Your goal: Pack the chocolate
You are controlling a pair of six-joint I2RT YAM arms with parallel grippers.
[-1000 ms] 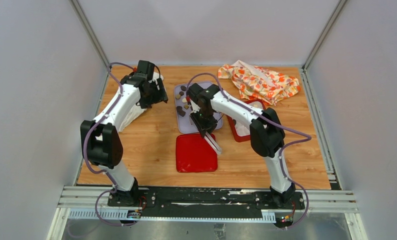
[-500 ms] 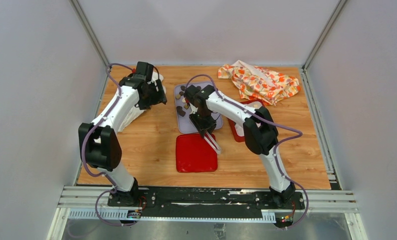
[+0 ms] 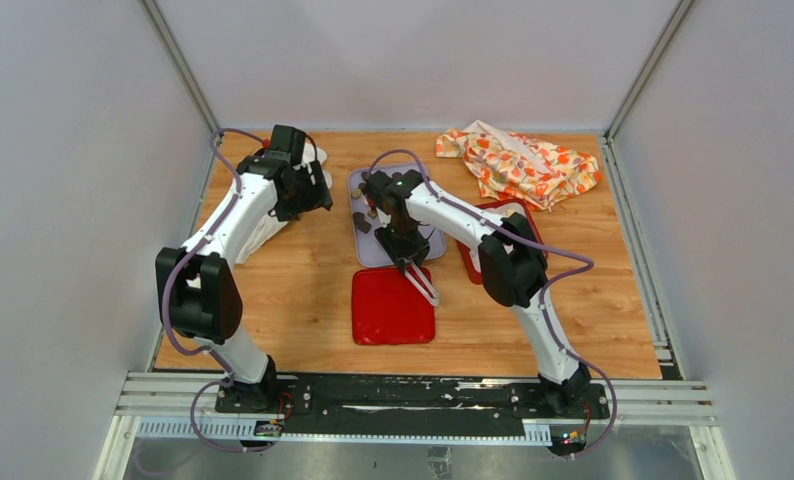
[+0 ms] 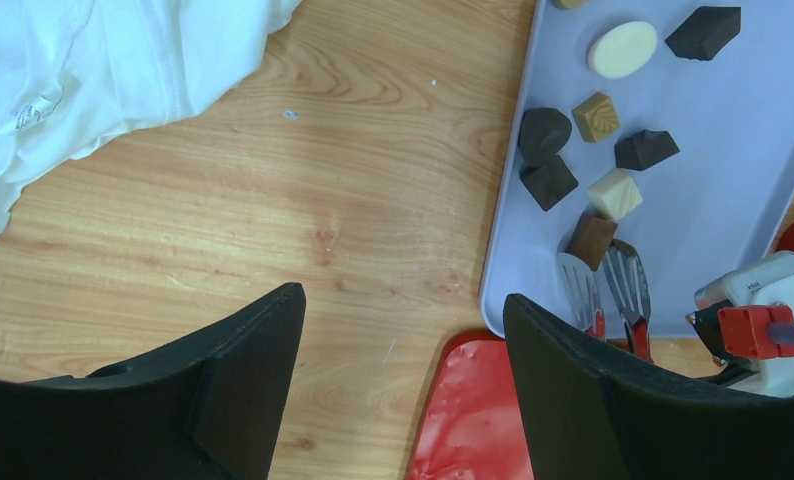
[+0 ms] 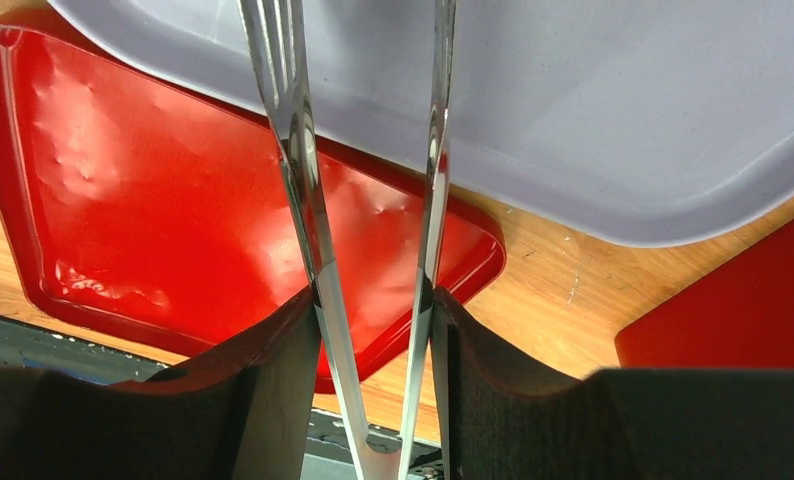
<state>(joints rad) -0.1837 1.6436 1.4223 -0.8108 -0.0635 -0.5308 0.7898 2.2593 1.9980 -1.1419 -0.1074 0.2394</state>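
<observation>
Several chocolate pieces (image 4: pixel 597 128), dark brown, tan and cream, lie on a lavender tray (image 4: pixel 733 170); they also show in the top view (image 3: pixel 361 226). My right gripper (image 5: pixel 373 300) is shut on metal tongs (image 5: pixel 298 140). In the left wrist view the tongs' tips (image 4: pixel 605 283) rest on the tray right by a brown piece (image 4: pixel 591 238), on either side of its near end. I cannot tell whether they pinch it. My left gripper (image 4: pixel 403 310) is open and empty above bare wood, left of the tray.
A red lid (image 3: pixel 393 306) lies in front of the tray (image 3: pixel 425 243). A red box (image 3: pixel 485 255) sits to its right, partly under my right arm. A white cloth (image 4: pixel 93 70) lies at the left, an orange patterned cloth (image 3: pixel 521 162) at the back right.
My right arm has carried the tongs a little farther back and left, onto the tray. My left gripper has barely moved and stays open.
</observation>
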